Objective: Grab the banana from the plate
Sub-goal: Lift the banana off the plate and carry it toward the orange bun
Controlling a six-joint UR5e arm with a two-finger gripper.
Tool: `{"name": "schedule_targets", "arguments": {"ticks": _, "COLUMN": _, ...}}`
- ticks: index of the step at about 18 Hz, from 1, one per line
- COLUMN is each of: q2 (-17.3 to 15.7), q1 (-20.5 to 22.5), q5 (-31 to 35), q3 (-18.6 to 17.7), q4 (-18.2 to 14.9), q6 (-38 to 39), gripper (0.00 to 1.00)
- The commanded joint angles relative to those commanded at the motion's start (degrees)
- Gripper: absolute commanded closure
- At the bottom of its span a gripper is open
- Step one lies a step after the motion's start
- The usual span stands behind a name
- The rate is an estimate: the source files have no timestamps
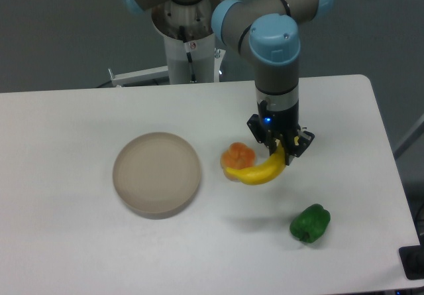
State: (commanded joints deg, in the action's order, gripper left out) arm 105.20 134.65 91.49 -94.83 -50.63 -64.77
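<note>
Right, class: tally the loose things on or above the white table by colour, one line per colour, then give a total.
Yellow: 1, the curved yellow banana held in the gripper
Orange: 1, the lumpy round orange fruit
Green: 1, the glossy green pepper
Beige: 1, the round beige plate
White: 1, the round white item hidden behind the gripper
Total: 5

The white table (79, 242) is carrying four things: the beige plate (156, 174) sitting well left of the pincer (281, 150), an orange fruit (237, 156) lying just beside it, a green pepper (310, 223) resting below it, and a round white item hidden behind it.
</note>
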Motion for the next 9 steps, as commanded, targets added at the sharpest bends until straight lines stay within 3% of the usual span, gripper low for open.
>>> {"name": "schedule_targets", "arguments": {"ticks": 3, "q2": 2.4, "q1": 0.1, "q5": 0.2, "q3": 1.8, "q4": 0.3, "q6": 0.0, "gripper": 0.68}}
{"name": "schedule_targets", "arguments": {"ticks": 9, "q2": 3.3, "q1": -0.2, "q5": 0.4, "q3": 2.2, "q4": 0.9, "q6": 0.1, "gripper": 0.67}}
